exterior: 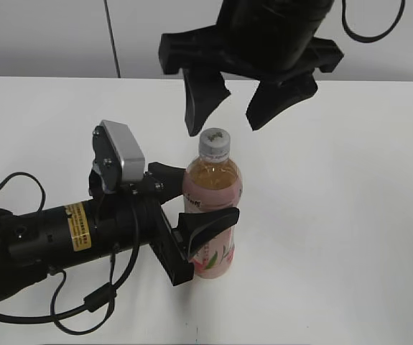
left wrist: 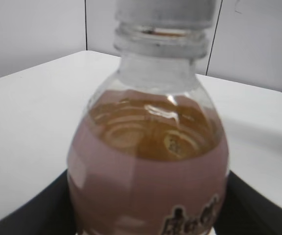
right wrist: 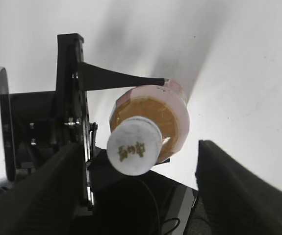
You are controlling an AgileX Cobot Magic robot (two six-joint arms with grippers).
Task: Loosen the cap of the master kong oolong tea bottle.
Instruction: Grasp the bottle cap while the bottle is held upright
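The master kong oolong tea bottle [exterior: 212,215] stands upright on the white table, amber tea above a pink label. Its white cap [exterior: 215,142] has a small logo on top. My left gripper [exterior: 202,215] is shut on the bottle's labelled body from the left. In the left wrist view the bottle [left wrist: 148,166] fills the frame, with the black fingers on both sides and the cap [left wrist: 165,11] at the top edge. My right gripper [exterior: 228,108] hangs open just above the cap, its fingers apart. The right wrist view looks down on the cap [right wrist: 134,147] and bottle [right wrist: 167,115] between its open fingers.
The white table [exterior: 350,215] stretches around the bottle. A grey wall with a vertical seam [exterior: 113,36] stands behind. The left arm's black body and cables [exterior: 55,244] lie across the front left. The left gripper also shows in the right wrist view [right wrist: 72,98].
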